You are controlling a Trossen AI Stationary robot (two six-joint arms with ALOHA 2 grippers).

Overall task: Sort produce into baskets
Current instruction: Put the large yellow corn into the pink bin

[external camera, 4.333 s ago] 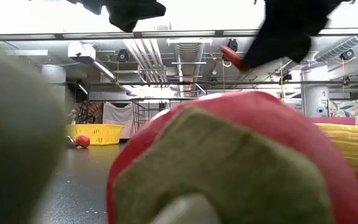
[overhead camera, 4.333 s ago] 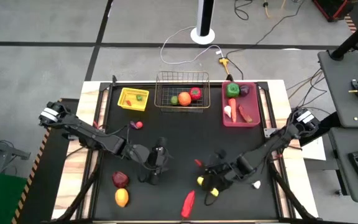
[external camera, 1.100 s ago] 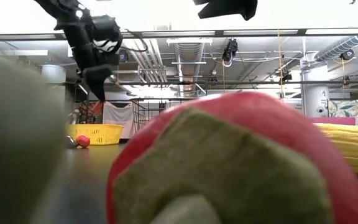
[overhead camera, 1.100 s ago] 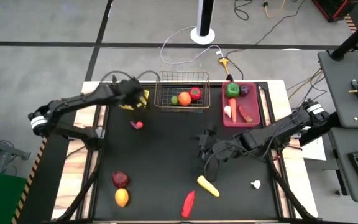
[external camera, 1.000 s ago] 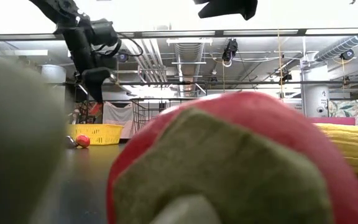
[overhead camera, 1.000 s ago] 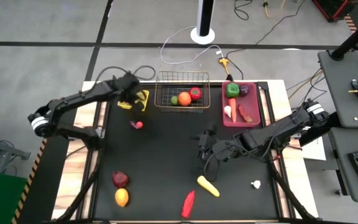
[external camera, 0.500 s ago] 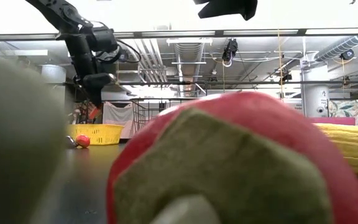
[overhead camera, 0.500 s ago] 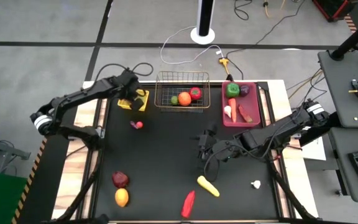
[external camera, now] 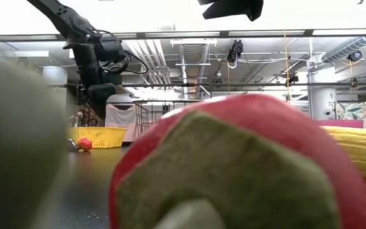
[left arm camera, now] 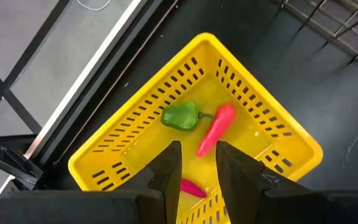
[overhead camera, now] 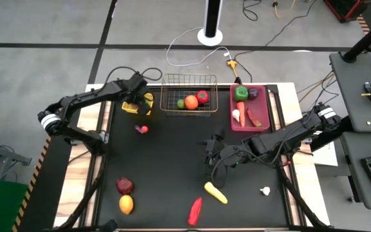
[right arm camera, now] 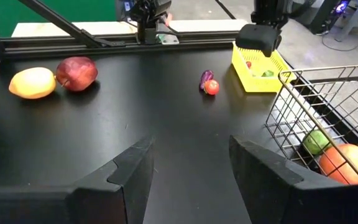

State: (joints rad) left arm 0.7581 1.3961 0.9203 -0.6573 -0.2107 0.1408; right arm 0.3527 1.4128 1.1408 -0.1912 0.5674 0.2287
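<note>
Yellow tray (left arm camera: 166, 118) holds a green pepper (left arm camera: 180, 116) beneath the left hand (left arm camera: 194, 163).

In the low view a blurred red fruit (external camera: 234, 165) sat right against the lens and hid most of the table, with a blurred grey-green shape (external camera: 18, 146) filling the left edge. From above, the left gripper (overhead camera: 138, 102) covered part of the yellow tray (overhead camera: 148, 98), hiding its contents. A small white item (overhead camera: 265, 191) at the near right was too tiny to identify.
</note>
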